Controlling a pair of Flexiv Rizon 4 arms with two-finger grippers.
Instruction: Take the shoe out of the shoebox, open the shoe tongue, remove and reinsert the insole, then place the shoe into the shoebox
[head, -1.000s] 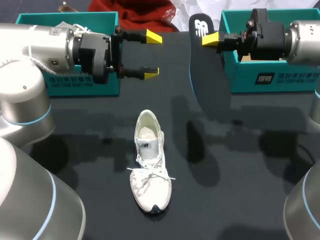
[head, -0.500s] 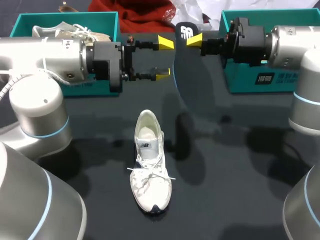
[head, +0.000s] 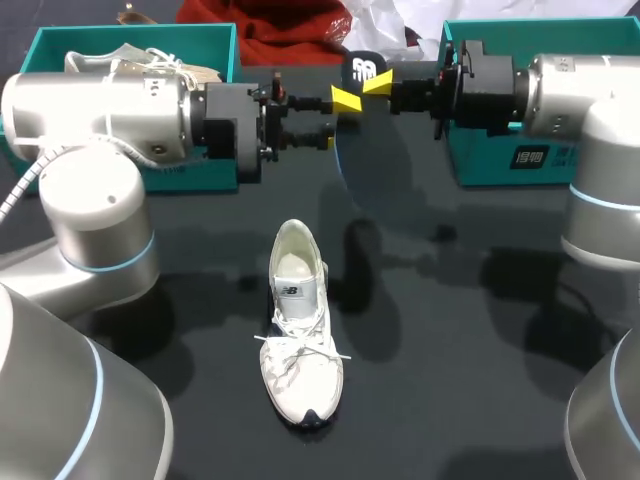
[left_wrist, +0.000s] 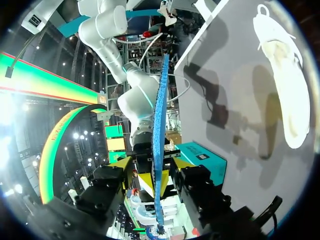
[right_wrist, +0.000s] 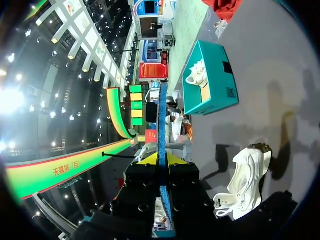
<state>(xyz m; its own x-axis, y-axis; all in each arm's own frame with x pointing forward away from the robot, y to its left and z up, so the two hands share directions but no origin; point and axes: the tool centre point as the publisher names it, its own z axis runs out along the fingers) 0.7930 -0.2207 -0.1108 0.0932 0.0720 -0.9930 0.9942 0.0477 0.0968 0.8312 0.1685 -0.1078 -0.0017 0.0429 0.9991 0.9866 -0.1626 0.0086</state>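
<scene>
Dark table (head: 480, 350), white shoe (head: 300, 325) lying near the middle. Above its far side, the right gripper (head: 372, 85) pinches the insole (head: 368, 120), held level. The left gripper (head: 336, 120) straddles it, fingers half open. Likely a handover between 2 arms: the left should close squarely before the right lets go.

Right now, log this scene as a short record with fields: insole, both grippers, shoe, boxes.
insole: out of the shoe, held flat in the air above the table
right gripper: shut on the insole's far end
left gripper: open, one finger on either side of the insole
shoe: lying on the table, laced, apart from both grippers
left box: holds a second shoe
right box: behind the right arm, contents hidden
</scene>
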